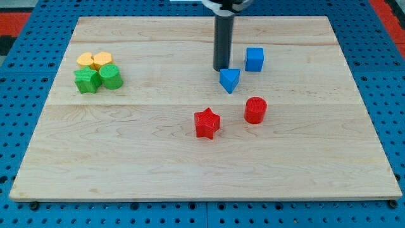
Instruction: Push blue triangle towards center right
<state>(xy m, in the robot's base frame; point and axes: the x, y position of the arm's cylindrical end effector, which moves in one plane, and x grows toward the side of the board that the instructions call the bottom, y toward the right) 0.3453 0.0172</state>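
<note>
A: Anything cut off?
B: The rod's mount leaves the view's top; no hand shows. My tip [221,68] touches the blue triangle [230,80], above the bench [158,152] centre.
A: Nearby?
B: Blue cube [254,59] to its right; red cylinder [255,109] and red star [207,123] below.

Straight dark cylindrical rod, black-and-white mount above, my tip [221,68] blunt

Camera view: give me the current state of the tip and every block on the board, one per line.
My tip: down on the board, touching the blue triangle's upper-left edge.
Blue triangle: right of centre, below-left of the blue cube.
Red star, red cylinder: apart, untouched.
Yellow blocks, green blocks: clustered, the view's left.
</note>
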